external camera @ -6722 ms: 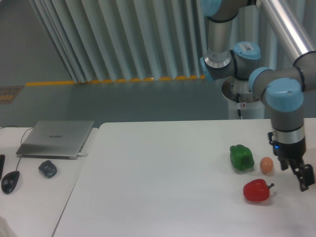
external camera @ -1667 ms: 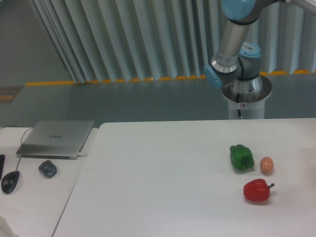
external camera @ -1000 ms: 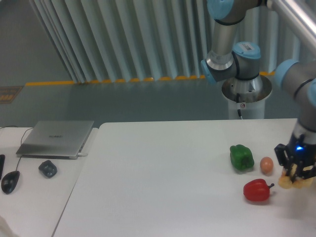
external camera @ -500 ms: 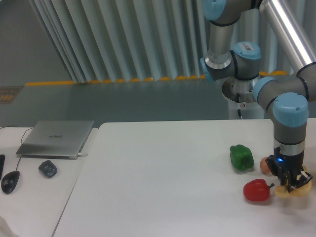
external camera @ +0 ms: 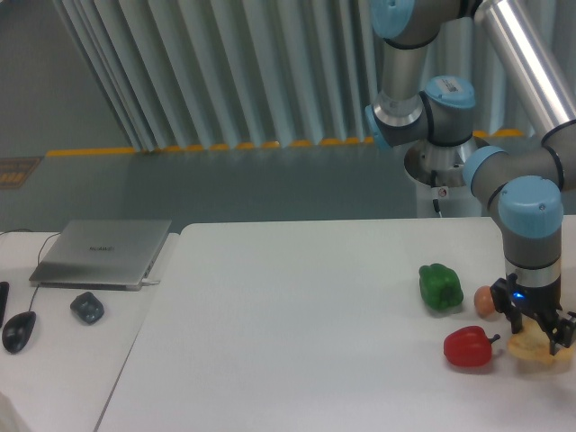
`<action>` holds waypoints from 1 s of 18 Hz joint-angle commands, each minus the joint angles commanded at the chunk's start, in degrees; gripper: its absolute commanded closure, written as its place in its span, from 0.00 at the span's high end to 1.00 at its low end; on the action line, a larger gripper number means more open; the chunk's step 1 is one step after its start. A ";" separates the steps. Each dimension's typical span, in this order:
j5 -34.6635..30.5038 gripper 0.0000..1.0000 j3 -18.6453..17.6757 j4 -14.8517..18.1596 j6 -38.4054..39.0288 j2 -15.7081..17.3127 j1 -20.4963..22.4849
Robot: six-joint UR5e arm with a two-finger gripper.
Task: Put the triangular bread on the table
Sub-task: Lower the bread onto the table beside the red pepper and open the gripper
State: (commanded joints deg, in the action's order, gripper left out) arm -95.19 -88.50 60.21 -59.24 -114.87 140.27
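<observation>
Jaws of the gripper (external camera: pixel 537 335) point straight down at the near right part of the bench (external camera: pixel 297 360), and the triangular bread (external camera: pixel 538 349) sits directly under them, its pale wedge showing below and to either side of the dark fingers. From this one view I cannot tell whether the fingers are closed on the bread or parted around it; they hide its upper middle. The bread looks to lie at or very close to the white surface, with a faint shadow right beneath it, so I judge this to be the set-down or release stage of the placing. The arm stands vertical above the spot, which suits lowering the wedge flat without tipping it.

Just left of the bread lies the red pepper (external camera: pixel 468 347), its stem pointing right toward the gripper; the two are near but seem apart. A little farther back, the small orange egg (external camera: pixel 485 301) sits partly behind the wrist, with the green pepper (external camera: pixel 440 287) to its left. The chosen spot keeps the bread out of that cluster, though the pepper stem leaves little room on the left side.

Far left, on the separate desk (external camera: pixel 63 360), rest a closed laptop (external camera: pixel 102 253) and a mouse (external camera: pixel 19 330).
</observation>
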 joint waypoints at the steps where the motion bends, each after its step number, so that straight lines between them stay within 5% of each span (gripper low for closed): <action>1: 0.09 1.00 0.08 -1.66 -0.09 0.09 -0.09; 10: 4.75 1.00 0.61 -1.77 -7.89 3.16 0.00; 13: 4.57 1.00 0.00 4.37 -21.59 4.65 0.09; 18: 6.50 1.00 -0.44 8.42 -22.50 6.33 -0.35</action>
State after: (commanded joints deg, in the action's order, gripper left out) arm -88.69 -88.94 68.64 -81.74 -108.55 139.92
